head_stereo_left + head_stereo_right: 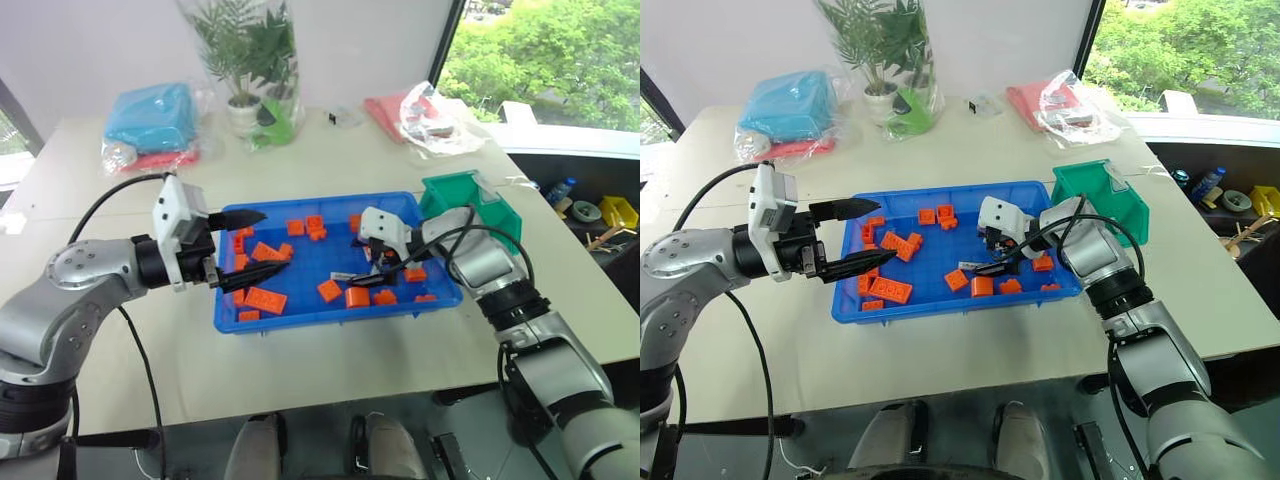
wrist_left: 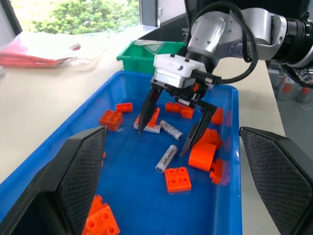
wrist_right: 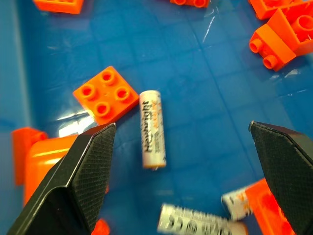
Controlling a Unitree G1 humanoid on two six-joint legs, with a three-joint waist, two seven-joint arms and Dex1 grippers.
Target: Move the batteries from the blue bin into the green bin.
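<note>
The blue bin [image 1: 335, 313] sits mid-table and holds orange bricks [image 1: 265, 298] and three batteries. One battery [image 3: 153, 128] lies loose on the bin floor beside a square brick. Two more batteries [image 2: 171, 129] lie close together near it. My right gripper [image 2: 162, 142] hangs open just above these batteries, fingers pointing down, with nothing between them. The green bin [image 1: 465, 195] stands against the blue bin's far right corner, behind my right wrist. My left gripper [image 1: 272, 241] is open and empty, held level over the blue bin's left end.
A potted plant in clear wrapping [image 1: 250, 70], a light-blue bagged bundle [image 1: 150, 120] and a red bagged item [image 1: 425, 115] line the table's far side. Past the table's right edge is a lower area with small clutter [image 1: 600, 210].
</note>
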